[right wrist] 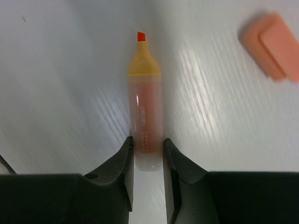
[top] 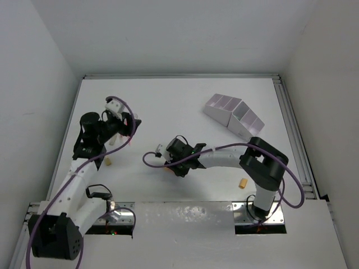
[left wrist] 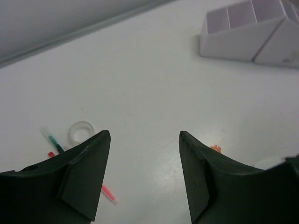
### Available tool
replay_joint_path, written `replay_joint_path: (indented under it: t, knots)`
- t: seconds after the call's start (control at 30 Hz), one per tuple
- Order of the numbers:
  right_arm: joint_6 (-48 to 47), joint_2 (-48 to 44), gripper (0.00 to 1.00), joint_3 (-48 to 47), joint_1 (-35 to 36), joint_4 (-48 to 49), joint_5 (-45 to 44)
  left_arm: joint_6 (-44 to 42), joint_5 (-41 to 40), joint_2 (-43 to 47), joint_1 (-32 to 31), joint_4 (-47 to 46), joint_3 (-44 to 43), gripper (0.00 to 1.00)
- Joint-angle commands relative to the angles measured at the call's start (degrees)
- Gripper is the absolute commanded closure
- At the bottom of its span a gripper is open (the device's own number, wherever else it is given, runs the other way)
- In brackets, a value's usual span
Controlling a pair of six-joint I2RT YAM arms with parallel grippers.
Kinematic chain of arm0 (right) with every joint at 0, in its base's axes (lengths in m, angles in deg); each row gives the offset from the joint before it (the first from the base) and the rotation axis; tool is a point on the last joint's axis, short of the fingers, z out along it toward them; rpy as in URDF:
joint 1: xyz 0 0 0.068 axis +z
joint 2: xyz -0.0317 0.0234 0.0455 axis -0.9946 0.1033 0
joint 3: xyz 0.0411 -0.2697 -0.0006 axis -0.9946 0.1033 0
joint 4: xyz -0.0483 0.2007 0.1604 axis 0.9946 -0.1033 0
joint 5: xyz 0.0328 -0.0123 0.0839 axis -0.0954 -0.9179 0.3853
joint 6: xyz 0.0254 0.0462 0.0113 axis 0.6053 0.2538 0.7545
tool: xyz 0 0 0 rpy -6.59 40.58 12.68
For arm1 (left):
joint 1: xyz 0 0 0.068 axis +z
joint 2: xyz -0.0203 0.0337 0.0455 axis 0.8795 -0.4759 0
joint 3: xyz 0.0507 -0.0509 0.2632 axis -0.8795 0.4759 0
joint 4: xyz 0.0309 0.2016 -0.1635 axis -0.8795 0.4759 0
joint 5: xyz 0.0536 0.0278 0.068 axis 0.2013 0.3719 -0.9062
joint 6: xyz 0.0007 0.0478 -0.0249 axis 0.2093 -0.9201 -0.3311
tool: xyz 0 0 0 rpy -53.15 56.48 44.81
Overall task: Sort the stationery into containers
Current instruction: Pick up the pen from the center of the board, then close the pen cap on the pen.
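An orange highlighter [right wrist: 144, 107] with a yellow collar and a bare tip lies on the white table, pointing away from my right gripper [right wrist: 148, 144]. The jaws press both sides of its rear end. From above, that gripper [top: 171, 166] is at the table's middle. My left gripper [left wrist: 145, 140] hangs open over bare table with nothing between its fingers; from above it [top: 132, 125] is at the left. Ahead of it lie a tape ring [left wrist: 80, 131], a green pen [left wrist: 53, 140] and a thin red pen [left wrist: 108, 192]. The white organiser [top: 233, 115] with lilac compartments stands at the back right.
A peach eraser [right wrist: 273, 44] lies to the right of the highlighter tip. Two small tan erasers sit on the table, one by the left arm [top: 107, 162] and one near the right arm's base [top: 243, 182]. A small orange bit [left wrist: 215, 148] shows past the left gripper's right finger.
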Motion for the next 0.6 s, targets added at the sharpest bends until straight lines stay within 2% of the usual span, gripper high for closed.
replay_joint_path:
  t: [0.0, 0.1, 0.2, 0.33, 0.43, 0.47, 0.53, 0.57]
  knots:
    - [0.02, -5.97, 1.00, 4.27, -1.92, -2.44, -1.96, -9.96, 11.73, -5.42, -0.17, 4.87, -3.70, 0.41]
    - [0.72, -13.87, 1.00, 9.45, -5.60, -3.59, 0.94, -17.42, 12.72, -12.71, -3.07, 15.14, -10.20, 0.41]
    - [1.51, -21.15, 1.00, 13.32, -9.46, -4.73, 2.87, -26.98, 11.23, -21.65, -9.82, 26.04, -18.61, 0.41]
    - [1.78, -25.66, 1.00, 15.96, -13.34, -6.58, 2.70, -36.50, 7.45, -34.50, -16.34, 38.88, -29.18, 0.42]
    - [2.30, -27.86, 1.00, 18.33, -16.24, -6.58, 2.27, -40.81, 5.60, -42.42, -21.00, 43.46, -34.47, 0.33]
    - [2.57, -28.30, 1.00, 18.69, -17.73, -6.49, 2.09, -41.78, 5.08, -44.87, -22.05, 43.73, -35.17, 0.25]
    - [3.71, -30.14, 1.00, 20.00, -20.36, -5.36, 1.65, -41.71, 4.02, -46.82, -25.30, 40.94, -33.87, 0.18]
    - [4.15, -30.85, 1.00, 20.62, -21.16, -5.35, 1.65, -41.53, 3.93, -47.09, -25.93, 40.92, -33.25, 0.17]
